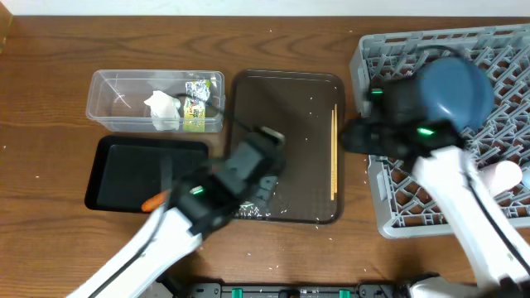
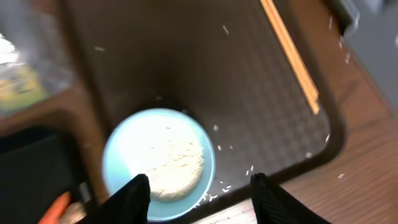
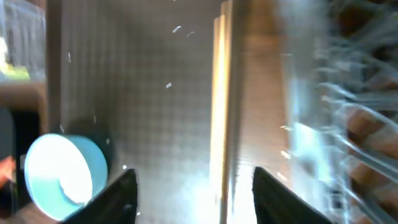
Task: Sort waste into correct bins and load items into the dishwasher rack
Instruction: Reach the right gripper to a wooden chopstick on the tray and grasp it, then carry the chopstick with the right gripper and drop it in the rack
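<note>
A small cup (image 2: pixel 158 163), blue inside and full of white rice, stands at the brown serving tray's near-left corner. My left gripper (image 2: pixel 199 200) hangs part open well above it, one finger over its rim; in the overhead view the left gripper (image 1: pixel 248 194) hides the cup. Loose rice grains (image 2: pixel 219 185) lie beside it. The chopsticks (image 1: pixel 334 153) lie along the tray's right side. My right gripper (image 3: pixel 196 200) is part open and empty over the chopsticks (image 3: pixel 219 93), at the rack's left edge (image 1: pixel 356 136). The blue plate (image 1: pixel 454 89) stands in the grey rack (image 1: pixel 497 50).
The clear tub (image 1: pixel 108 95) holds the white tissue (image 1: pixel 163 110) and the wrapper (image 1: pixel 196 101). An orange carrot (image 1: pixel 155 199) lies in the black tray (image 1: pixel 132 170). A white item (image 1: pixel 505 175) sits in the rack's right side. The brown serving tray (image 1: pixel 290 108) lies between bins and rack.
</note>
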